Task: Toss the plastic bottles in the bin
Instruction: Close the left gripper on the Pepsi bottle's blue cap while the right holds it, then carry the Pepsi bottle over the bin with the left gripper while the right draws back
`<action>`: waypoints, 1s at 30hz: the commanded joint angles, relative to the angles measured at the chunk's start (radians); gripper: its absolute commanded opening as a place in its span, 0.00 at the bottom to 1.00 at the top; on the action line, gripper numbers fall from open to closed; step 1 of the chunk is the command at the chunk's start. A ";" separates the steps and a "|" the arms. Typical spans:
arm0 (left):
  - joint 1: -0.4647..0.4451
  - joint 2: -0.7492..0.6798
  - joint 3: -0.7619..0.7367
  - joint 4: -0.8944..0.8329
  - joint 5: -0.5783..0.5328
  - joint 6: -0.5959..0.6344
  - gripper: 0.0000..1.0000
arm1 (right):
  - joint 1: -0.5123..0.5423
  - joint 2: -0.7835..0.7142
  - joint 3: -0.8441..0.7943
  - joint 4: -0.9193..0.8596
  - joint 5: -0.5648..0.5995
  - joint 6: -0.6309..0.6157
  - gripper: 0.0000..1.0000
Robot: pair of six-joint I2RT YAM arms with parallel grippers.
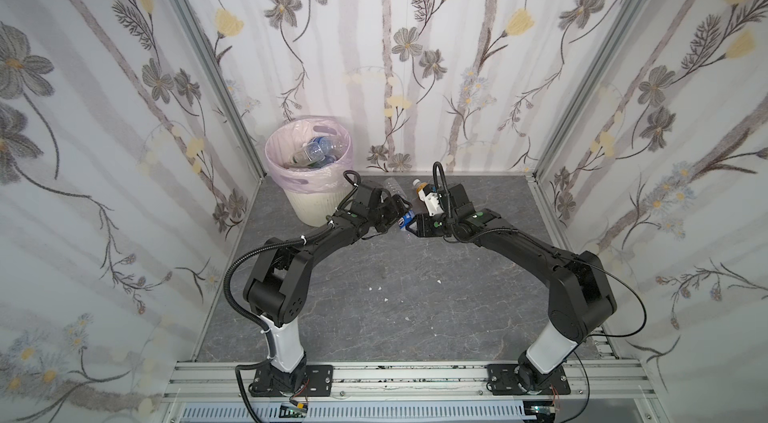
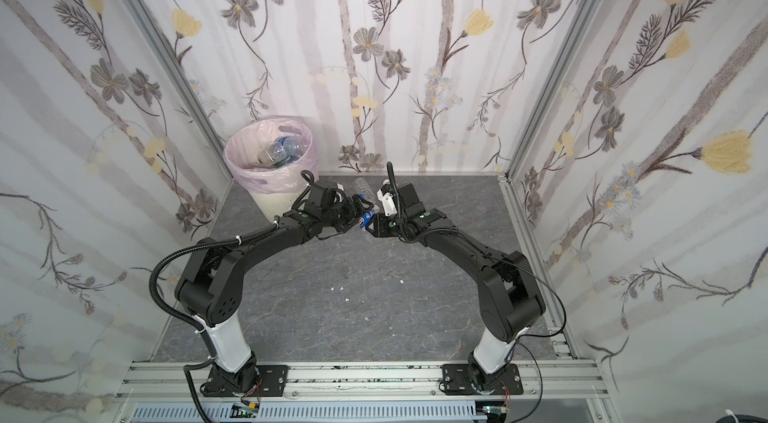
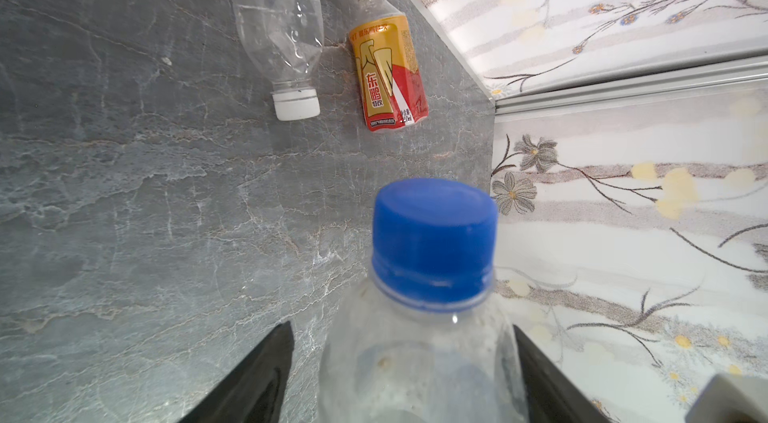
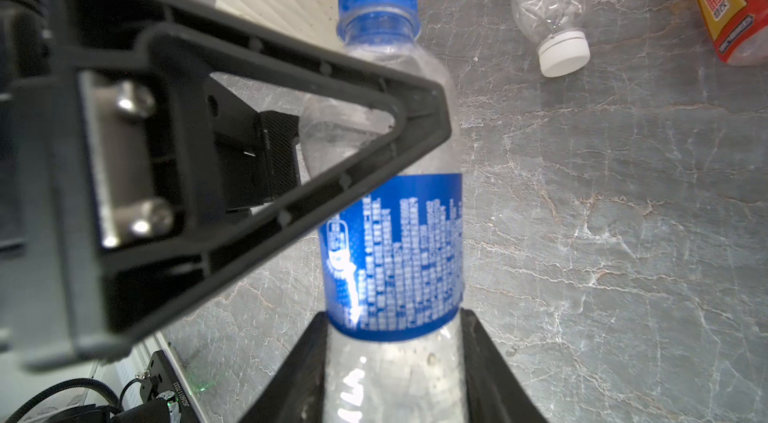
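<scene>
The blue-capped bottle (image 4: pixel 395 250), clear with a blue label, is held off the table (image 1: pixel 415 317) between the two arms, to the right of the bin (image 1: pixel 307 200). The right gripper (image 4: pixel 395 317) is clamped on its lower body, one finger on each side below the label. The left gripper (image 3: pixel 403 329) straddles the bottle's shoulder with its jaws parted; a gap shows on one side, so it is not clamped. Beyond them, a clear white-capped bottle (image 3: pixel 274 21) and an orange-red bottle (image 3: pixel 388 71) lie side by side on the table near the back wall. The bin stands in the far left corner and contains several bottles (image 1: pixel 316 150)
</scene>
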 commanded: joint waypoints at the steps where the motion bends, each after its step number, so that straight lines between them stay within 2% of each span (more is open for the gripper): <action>1: 0.001 0.002 0.004 0.020 0.004 -0.007 0.71 | 0.005 0.009 0.016 0.037 -0.019 0.005 0.42; 3: -0.001 -0.001 0.002 0.021 0.003 -0.005 0.65 | 0.007 0.008 0.016 0.035 -0.019 0.005 0.43; 8: 0.006 -0.004 0.005 0.021 -0.001 0.001 0.57 | 0.008 -0.005 0.016 0.020 -0.023 -0.003 0.51; 17: 0.023 -0.074 -0.015 0.021 -0.018 0.001 0.53 | 0.007 -0.107 -0.027 -0.018 0.007 -0.027 0.65; 24: 0.030 -0.169 -0.045 0.020 -0.044 0.001 0.53 | 0.008 -0.224 -0.079 -0.010 0.028 -0.019 1.00; 30: 0.054 -0.251 -0.016 0.018 -0.062 0.016 0.52 | 0.006 -0.308 -0.068 0.021 0.010 -0.010 1.00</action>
